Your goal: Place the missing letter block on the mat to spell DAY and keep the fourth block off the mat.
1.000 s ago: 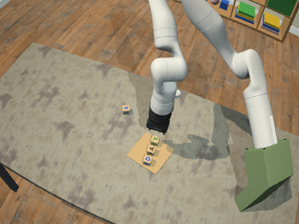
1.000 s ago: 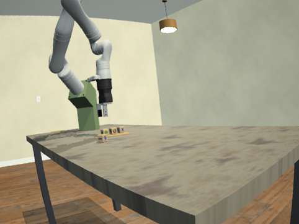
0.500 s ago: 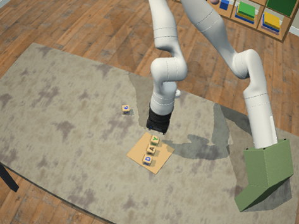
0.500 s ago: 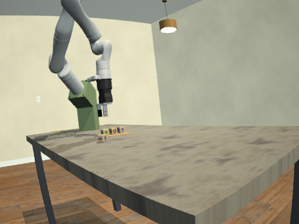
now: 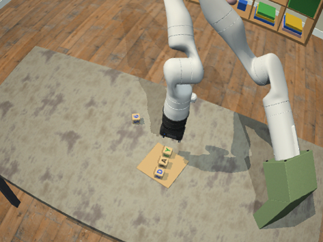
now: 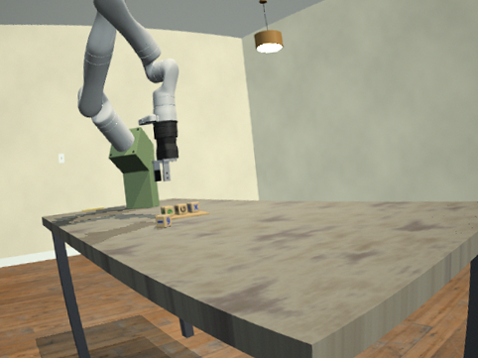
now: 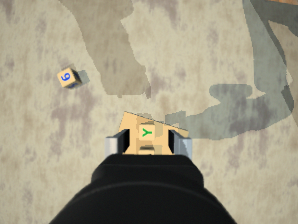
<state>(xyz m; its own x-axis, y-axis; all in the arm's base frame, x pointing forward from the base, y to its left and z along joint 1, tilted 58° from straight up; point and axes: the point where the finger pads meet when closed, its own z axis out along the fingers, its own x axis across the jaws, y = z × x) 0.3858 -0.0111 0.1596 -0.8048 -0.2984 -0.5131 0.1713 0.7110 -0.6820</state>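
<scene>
Tan square mat [image 5: 177,173] on mottled grey table [image 5: 52,156]: three small wooden letter blocks in a row, D [image 5: 159,172], A [image 5: 164,161], Y [image 5: 168,150]. Black tool [image 6: 163,172]: fingers apart, empty, above Y. Fourth block [image 5: 136,117], seemingly "6", off mat.

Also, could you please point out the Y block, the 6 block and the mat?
Y block [image 5: 167,150], top view, its lettered top face.
6 block [image 5: 136,116], top view, its numbered top face.
Mat [image 5: 179,167], top view, bare right part.
</scene>
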